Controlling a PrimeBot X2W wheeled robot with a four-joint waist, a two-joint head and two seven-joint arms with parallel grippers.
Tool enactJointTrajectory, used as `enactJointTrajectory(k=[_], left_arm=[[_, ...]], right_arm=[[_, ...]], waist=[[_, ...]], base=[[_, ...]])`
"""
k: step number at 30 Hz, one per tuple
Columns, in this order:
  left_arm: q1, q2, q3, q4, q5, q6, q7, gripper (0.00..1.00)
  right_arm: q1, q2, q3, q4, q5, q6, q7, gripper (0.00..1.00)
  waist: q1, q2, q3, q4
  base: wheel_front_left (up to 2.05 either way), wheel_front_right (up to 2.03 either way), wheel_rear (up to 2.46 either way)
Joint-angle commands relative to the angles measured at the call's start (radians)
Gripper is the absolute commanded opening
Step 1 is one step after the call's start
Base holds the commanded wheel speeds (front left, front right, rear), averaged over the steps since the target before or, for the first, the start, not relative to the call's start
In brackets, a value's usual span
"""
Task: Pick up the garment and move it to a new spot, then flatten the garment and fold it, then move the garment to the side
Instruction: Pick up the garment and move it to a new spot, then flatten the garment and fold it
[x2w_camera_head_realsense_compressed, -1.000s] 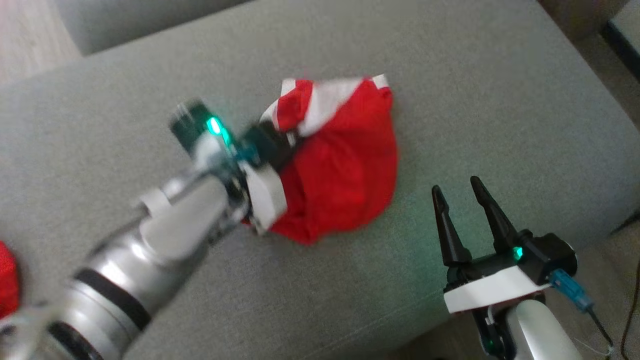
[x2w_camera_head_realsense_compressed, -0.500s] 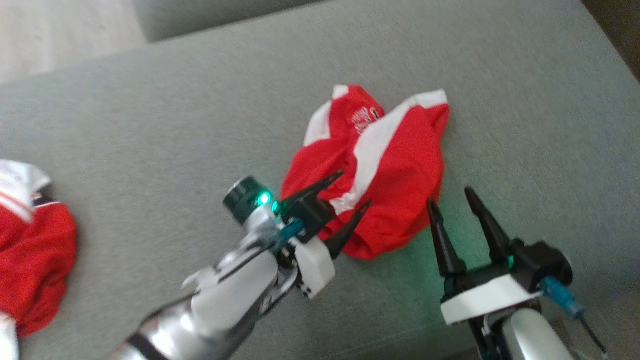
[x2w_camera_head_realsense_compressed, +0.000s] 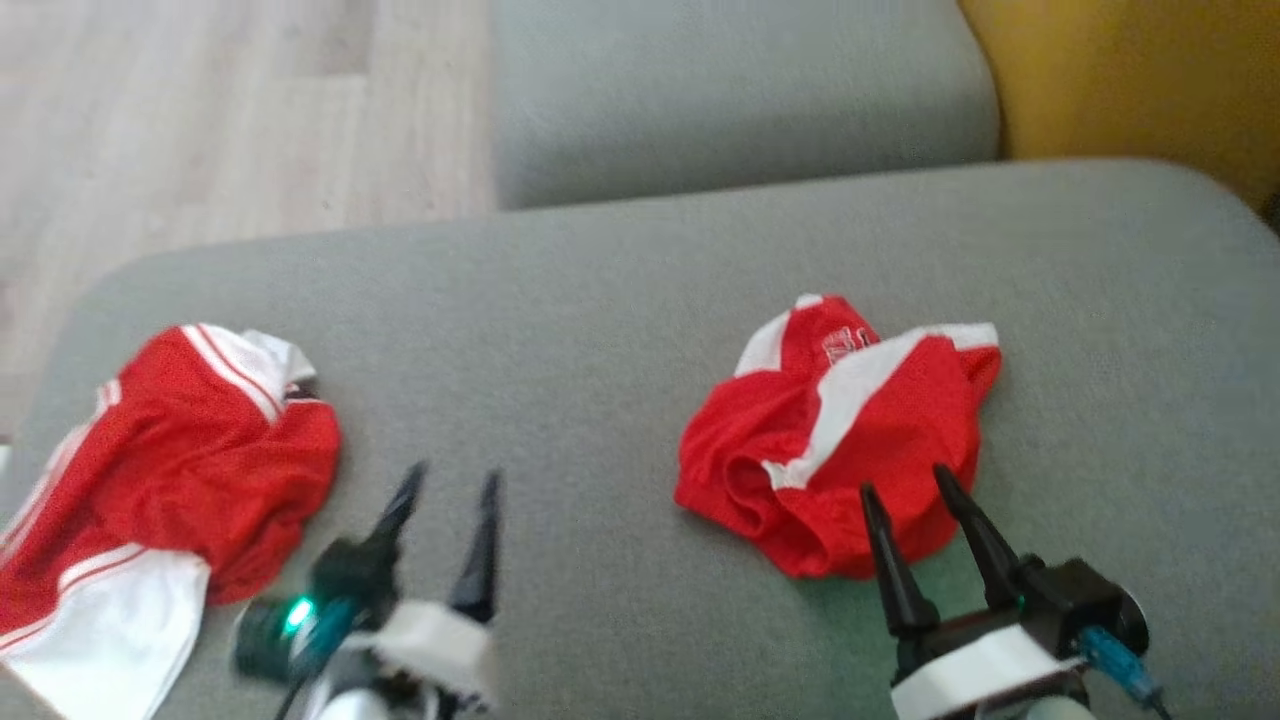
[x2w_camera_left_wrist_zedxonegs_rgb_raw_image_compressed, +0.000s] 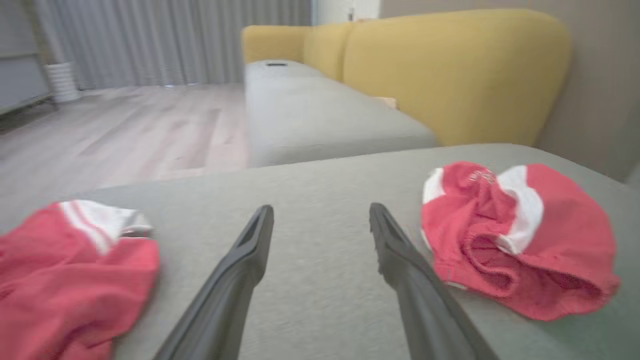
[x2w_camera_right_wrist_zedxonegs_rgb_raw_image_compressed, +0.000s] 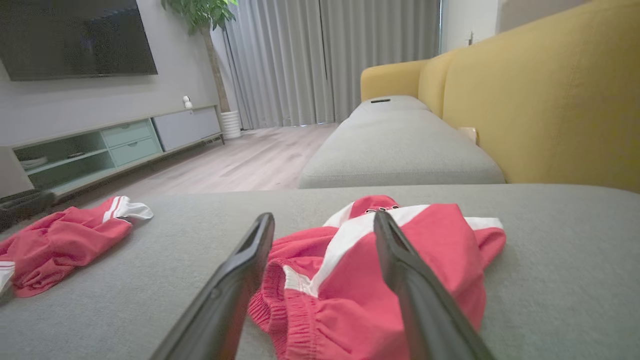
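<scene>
Starting at the left pincer (x2w_camera_head_realsense_compressed: 452, 478): fingers spread wide, nothing between them, low over the grey cushion (x2w_camera_head_realsense_compressed: 600, 300). In the left wrist view bare cushion fabric lies between and beyond the two tips.

Right pincer (x2w_camera_head_realsense_compressed: 903, 482): also spread wide, gripping nothing. In the head view its tips overlap the near edge of the garment (x2w_camera_head_realsense_compressed: 840, 440). The right wrist view has the cloth lying between and past the fingers. Can't tell if the tips touch it.

Garment: red with white stripes, crumpled in a heap, elastic waistband bunched at the near side, some print on the far fold. It lies on the cushion's right half, to the right of the left pincer and apart from it.

Second red piece (x2w_camera_head_realsense_compressed: 170, 450): red with white trim, rumpled, at the cushion's left end, well apart from the garment. The left pincer sits between the two, nearer this one.

Further out: another grey cushion (x2w_camera_head_realsense_compressed: 740, 90) beyond the first, yellow backrest (x2w_camera_head_realsense_compressed: 1130, 80) on the right, pale wood floor (x2w_camera_head_realsense_compressed: 200, 120) on the left. The right wrist view adds grey curtains (x2w_camera_right_wrist_zedxonegs_rgb_raw_image_compressed: 325, 60), a dark TV (x2w_camera_right_wrist_zedxonegs_rgb_raw_image_compressed: 75, 35) over a low cabinet (x2w_camera_right_wrist_zedxonegs_rgb_raw_image_compressed: 100, 145), and a plant (x2w_camera_right_wrist_zedxonegs_rgb_raw_image_compressed: 200, 10).
</scene>
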Motion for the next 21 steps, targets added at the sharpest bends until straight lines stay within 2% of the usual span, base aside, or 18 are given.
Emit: enactJointTrajectory(k=[1, 5, 10, 16, 21], left_arm=[[0.008, 0.001, 0.085, -0.055, 0.014, 0.016, -0.012, 1.0], [0.161, -0.036, 0.234, -0.149, 0.078, 0.035, -0.012, 1.0], [0.331, -0.113, 0.378, -0.249, 0.16, -0.029, -0.012, 1.0], [0.347, -0.146, 0.413, -0.226, 0.235, -0.097, -0.012, 1.0], [0.337, -0.159, 0.425, -0.208, 0.262, -0.116, -0.012, 1.0]], right_arm=[[-0.005, 0.001, 0.014, -0.037, -0.01, 0.008, -0.007, 1.0], [0.036, 0.001, -0.012, -0.038, -0.01, 0.008, -0.007, 1.0], [0.09, 0.002, -0.039, -0.034, -0.002, 0.008, -0.007, 1.0], [0.095, 0.002, -0.027, -0.033, -0.003, 0.008, -0.007, 1.0], [0.086, 0.002, -0.024, -0.032, -0.006, 0.008, -0.007, 1.0]], waist=[[0.0, -0.0001, -0.05, 0.04], [0.0, -0.0001, -0.074, 0.04], [0.0, -0.0001, -0.094, 0.027], [0.0, -0.0001, -0.094, 0.015], [0.0, -0.0001, -0.097, 0.006]], base=[[0.0, 0.0, 0.0], [0.0, 0.0, 0.0], [0.0, 0.0, 0.0], [0.0, 0.0, 0.0], [0.0, 0.0, 0.0]])
